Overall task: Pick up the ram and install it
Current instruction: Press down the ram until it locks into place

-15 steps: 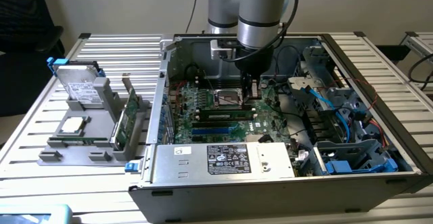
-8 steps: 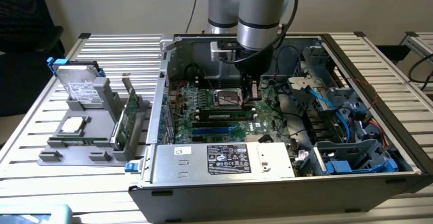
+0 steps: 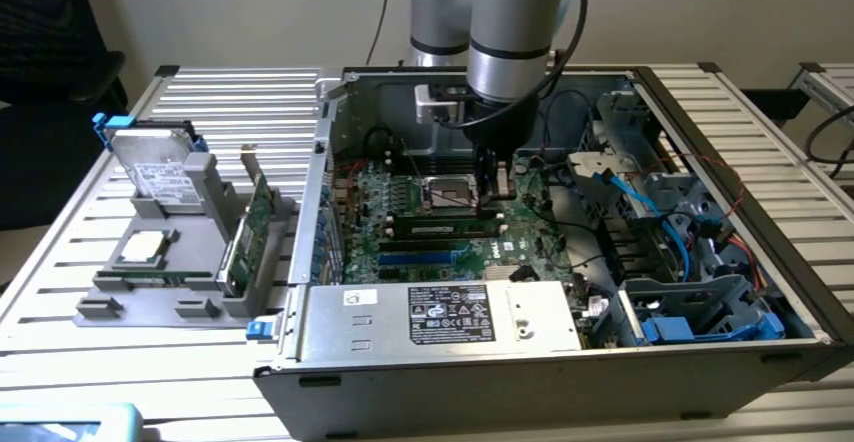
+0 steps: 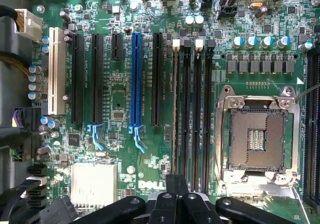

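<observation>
Nearest you in the exterior view, the power supply [image 3: 441,314] lies in front of the socket [image 3: 447,194]. Between them the ram [image 3: 447,229] sits in a slot. The gripper [image 3: 497,190] hangs just to the socket's right in that view.

On the wrist view, your gripper [image 4: 177,194] is fully closed, gripping nothing you can see, above the slots [image 4: 192,119] beside the socket [image 4: 256,134].

Hand [image 4: 176,196] cut by frame edge (fingertips only); small board lettering unreadable.

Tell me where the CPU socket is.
In the exterior view, the CPU socket sits on the motherboard inside the open case, beside the memory slots, right by the gripper.
</observation>
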`<state>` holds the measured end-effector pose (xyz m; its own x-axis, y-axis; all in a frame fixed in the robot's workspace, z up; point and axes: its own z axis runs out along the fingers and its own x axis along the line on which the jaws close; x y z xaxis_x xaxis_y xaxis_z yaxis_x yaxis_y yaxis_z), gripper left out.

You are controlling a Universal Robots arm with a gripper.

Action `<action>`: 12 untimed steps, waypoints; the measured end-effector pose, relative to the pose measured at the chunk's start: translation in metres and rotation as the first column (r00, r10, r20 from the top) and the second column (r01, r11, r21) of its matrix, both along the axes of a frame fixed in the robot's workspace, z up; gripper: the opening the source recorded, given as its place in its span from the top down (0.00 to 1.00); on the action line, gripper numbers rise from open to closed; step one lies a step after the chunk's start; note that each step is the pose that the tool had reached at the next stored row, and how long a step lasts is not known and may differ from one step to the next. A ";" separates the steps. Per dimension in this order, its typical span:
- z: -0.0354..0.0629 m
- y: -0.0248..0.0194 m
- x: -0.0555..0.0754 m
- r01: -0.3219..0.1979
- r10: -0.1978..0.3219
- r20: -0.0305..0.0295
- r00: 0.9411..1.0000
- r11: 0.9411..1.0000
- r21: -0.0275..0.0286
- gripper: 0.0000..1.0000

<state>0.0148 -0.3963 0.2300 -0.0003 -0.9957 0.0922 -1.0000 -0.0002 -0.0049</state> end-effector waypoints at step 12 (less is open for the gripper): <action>-0.0046 0.0000 0.000 0.000 0.000 0.000 1.000 1.000 0.000 0.89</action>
<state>0.0148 -0.3962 0.2254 -0.0002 -0.9957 0.0921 -1.0000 -0.0003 -0.0049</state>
